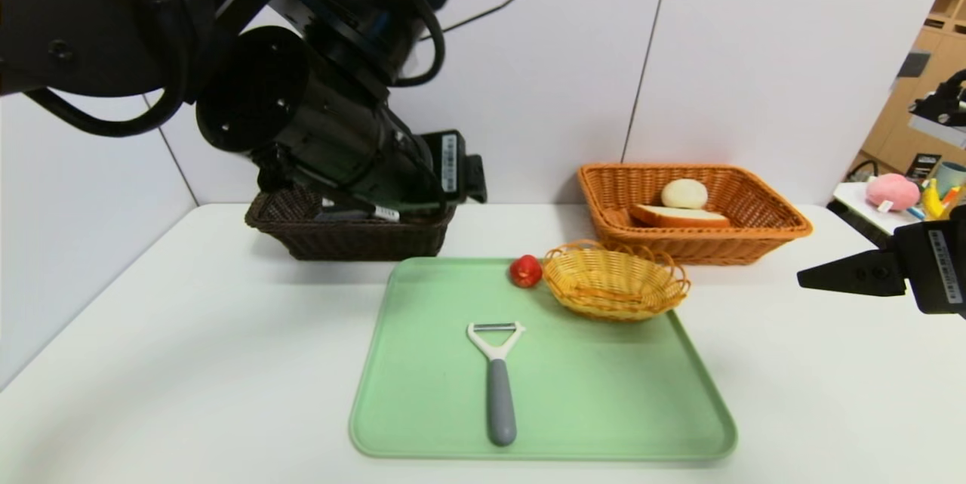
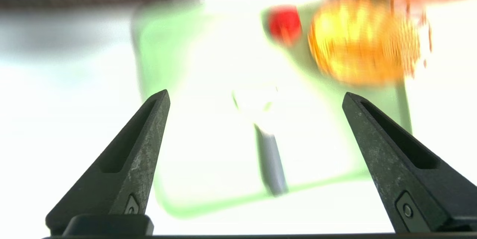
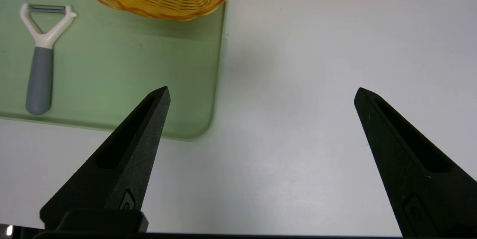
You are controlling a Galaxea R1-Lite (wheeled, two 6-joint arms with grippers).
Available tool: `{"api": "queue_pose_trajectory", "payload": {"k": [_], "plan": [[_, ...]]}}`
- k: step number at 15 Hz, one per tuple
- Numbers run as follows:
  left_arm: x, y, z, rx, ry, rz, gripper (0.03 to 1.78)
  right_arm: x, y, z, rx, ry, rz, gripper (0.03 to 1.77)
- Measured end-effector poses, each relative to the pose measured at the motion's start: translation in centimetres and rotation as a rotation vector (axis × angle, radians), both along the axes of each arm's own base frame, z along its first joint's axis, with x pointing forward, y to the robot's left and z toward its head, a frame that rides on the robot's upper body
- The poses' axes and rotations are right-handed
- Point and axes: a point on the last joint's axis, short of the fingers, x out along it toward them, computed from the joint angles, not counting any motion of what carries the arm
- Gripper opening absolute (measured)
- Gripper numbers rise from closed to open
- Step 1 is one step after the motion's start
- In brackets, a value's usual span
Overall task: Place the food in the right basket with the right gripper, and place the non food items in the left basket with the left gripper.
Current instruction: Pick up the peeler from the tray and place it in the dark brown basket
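Lying on the green tray (image 1: pixel 604 393): peeler (image 1: pixel 498 374), untouched.

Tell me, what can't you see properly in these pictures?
- Inside of the left basket: head view, the left arm covers most of it, so its contents stay hidden.
- Left gripper: hidden behind its own arm in the head view.
- Peeler and small red round thing: left wrist view, smeared by blur.
- Right gripper: head view, partly cut off by the edge.
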Motion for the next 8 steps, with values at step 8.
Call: {"api": "queue_pose_trajectory", "payload": {"k": [8], "plan": [[-4.8, -5.6, -5.2, 0.184, 0.3, -0.028, 1.67, -0.2, -0.1, -1.9, -0.025, 0.068, -0.004, 1.71]]}}
